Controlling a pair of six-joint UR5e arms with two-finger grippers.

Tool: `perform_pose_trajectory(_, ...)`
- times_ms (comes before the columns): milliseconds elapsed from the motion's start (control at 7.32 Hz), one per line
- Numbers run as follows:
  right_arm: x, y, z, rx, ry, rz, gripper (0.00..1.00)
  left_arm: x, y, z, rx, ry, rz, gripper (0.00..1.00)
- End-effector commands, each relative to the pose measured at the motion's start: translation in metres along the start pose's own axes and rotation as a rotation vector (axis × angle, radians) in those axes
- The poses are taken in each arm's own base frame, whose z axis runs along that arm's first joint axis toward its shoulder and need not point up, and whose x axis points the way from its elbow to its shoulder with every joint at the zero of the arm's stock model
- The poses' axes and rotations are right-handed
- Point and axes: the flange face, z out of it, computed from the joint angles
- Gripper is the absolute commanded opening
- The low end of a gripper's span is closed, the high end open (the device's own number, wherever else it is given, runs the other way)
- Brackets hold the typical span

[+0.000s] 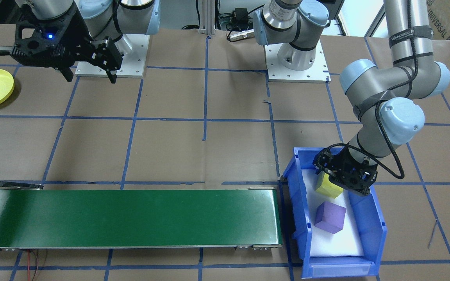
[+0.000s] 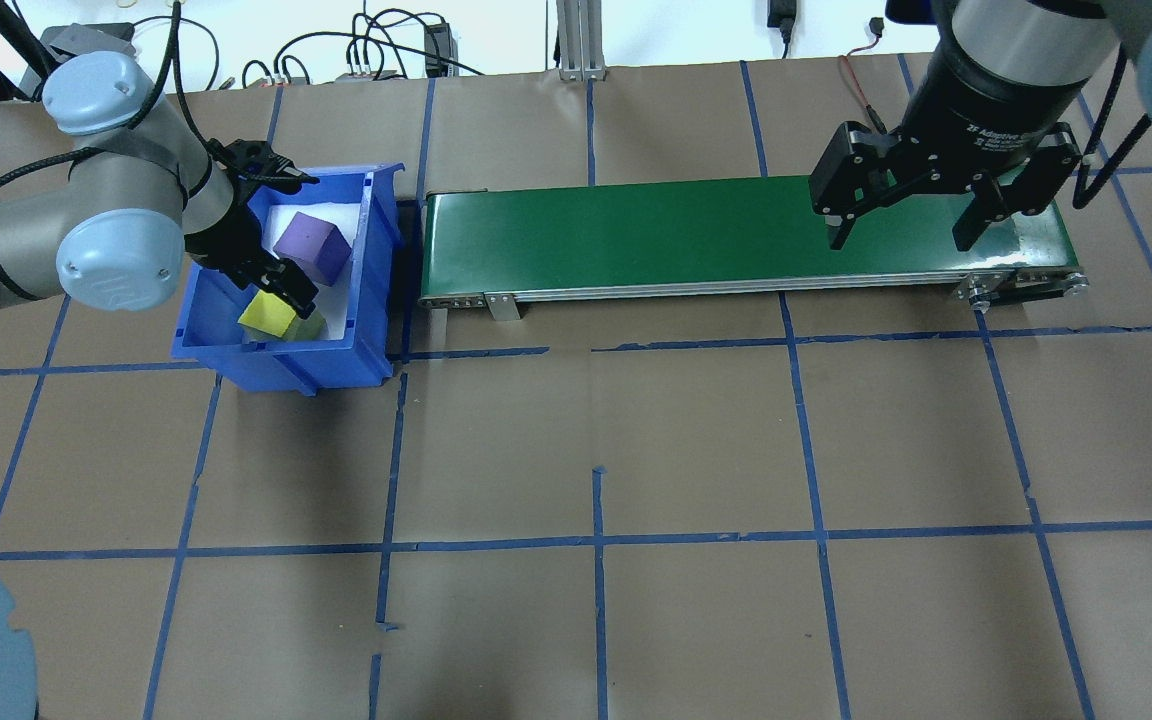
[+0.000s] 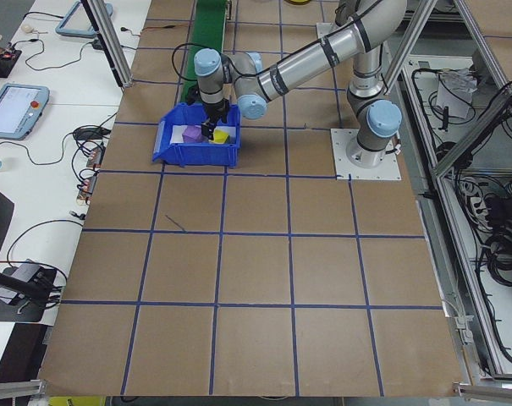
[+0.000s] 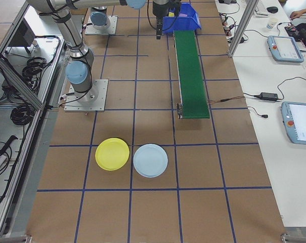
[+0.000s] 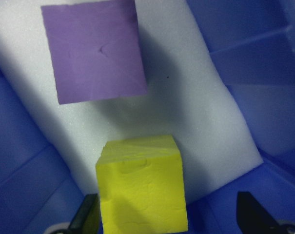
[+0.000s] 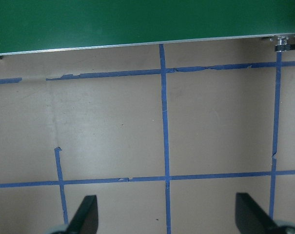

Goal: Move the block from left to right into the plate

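Foam, by the look of it: the yellow block (image 5: 141, 185) has slightly dented, matte faces, so it should be light, a little squashy and grippy rather than slippery. It sits on white padding (image 5: 196, 122) inside the blue bin (image 1: 373, 218), at the left end of the green belt (image 2: 736, 235), with a purple block (image 5: 93, 51) close by but apart from it. The left gripper (image 5: 164, 214) is down in the bin with its fingers spread wide; both are still above the yellow block, so nothing is held yet. The best hold looks to be on two opposite flat sides, squarely and not on a corner, with gentle pressure so the foam does not buckle. The right gripper (image 2: 906, 205) hangs over bare tiles beside the belt, fingers wide and empty. A yellow plate (image 4: 112, 154) and a pale blue plate (image 4: 150, 160) lie beyond the belt's far end
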Motion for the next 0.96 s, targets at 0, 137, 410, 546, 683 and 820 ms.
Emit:
perform_pose_trajectory(0,0.0,0.0,0.0,0.0,0.0,0.0,1.0,-0.005,-0.005,0.015,-0.01,0.001,-0.005,0.98)
perform_pose_trajectory(137,0.0,0.0,0.0,0.0,0.0,0.0,1.0,-0.003,-0.004,0.025,-0.013,0.004,-0.005,0.98)
perform_pose_trajectory(410,0.0,0.0,0.0,0.0,0.0,0.0,1.0,-0.003,-0.003,0.031,-0.019,0.012,-0.007,0.98)
perform_pose_trajectory(546,0.0,0.0,0.0,0.0,0.0,0.0,1.0,-0.004,-0.003,0.035,-0.024,0.015,-0.007,0.95)
perform_pose_trajectory(683,0.0,0.0,0.0,0.0,0.0,0.0,1.0,-0.003,-0.004,0.038,-0.029,0.017,-0.01,0.74)
perform_pose_trajectory(820,0.001,0.0,0.0,0.0,0.0,0.002,1.0,-0.004,-0.004,0.038,-0.029,0.017,-0.052,0.49)
